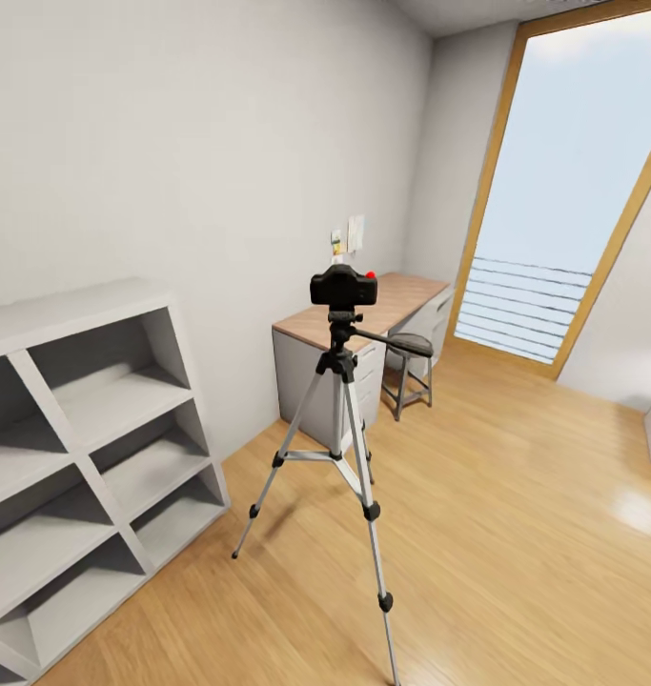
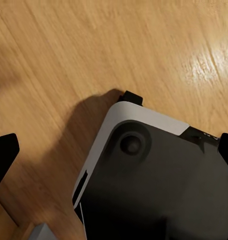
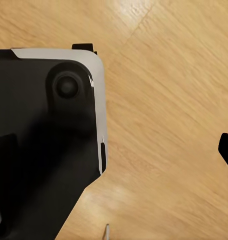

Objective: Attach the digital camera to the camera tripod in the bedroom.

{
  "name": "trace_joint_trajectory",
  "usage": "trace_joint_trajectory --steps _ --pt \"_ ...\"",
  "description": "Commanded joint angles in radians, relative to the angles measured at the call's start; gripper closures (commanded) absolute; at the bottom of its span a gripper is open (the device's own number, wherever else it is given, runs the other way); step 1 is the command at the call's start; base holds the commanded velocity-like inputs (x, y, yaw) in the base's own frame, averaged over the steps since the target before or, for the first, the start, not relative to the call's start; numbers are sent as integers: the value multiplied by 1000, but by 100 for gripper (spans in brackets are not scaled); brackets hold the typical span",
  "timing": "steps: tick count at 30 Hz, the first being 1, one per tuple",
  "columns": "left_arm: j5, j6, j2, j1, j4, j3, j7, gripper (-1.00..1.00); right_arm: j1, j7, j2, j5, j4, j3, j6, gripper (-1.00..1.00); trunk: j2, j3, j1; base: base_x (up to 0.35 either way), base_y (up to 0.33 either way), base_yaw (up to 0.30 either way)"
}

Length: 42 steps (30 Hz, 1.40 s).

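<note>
At the frame's centre we see the digital camera (image 1: 343,285) seated atop the camera tripod (image 1: 342,448), the task apparently complete, both jaws spread wide and empty over the floor (image 1: 516,514).

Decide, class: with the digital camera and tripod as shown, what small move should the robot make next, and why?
Probably none beyond a check: the digital camera already sits on the camera tripod head, and both wrist views show wide-apart jaws over bare wood floor, holding nothing.

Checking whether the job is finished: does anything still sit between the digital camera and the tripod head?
Nothing visible does. In the head view the digital camera sits directly on top of the camera tripod, with no gap or object between them.
</note>
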Motion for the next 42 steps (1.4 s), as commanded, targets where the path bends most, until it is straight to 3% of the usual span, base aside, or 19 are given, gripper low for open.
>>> trace_joint_trajectory --steps 1,42 --pt "3 0 0 -1 0 5 1 -100 -2 5 0 -11 3 8 -6 -100 -2 0 1 0 0 0" --pt "3 0 0 -1 0 4 1 -100 3 6 -2 -11 3 8 -7 -100 -2 66 1 0 0 0"
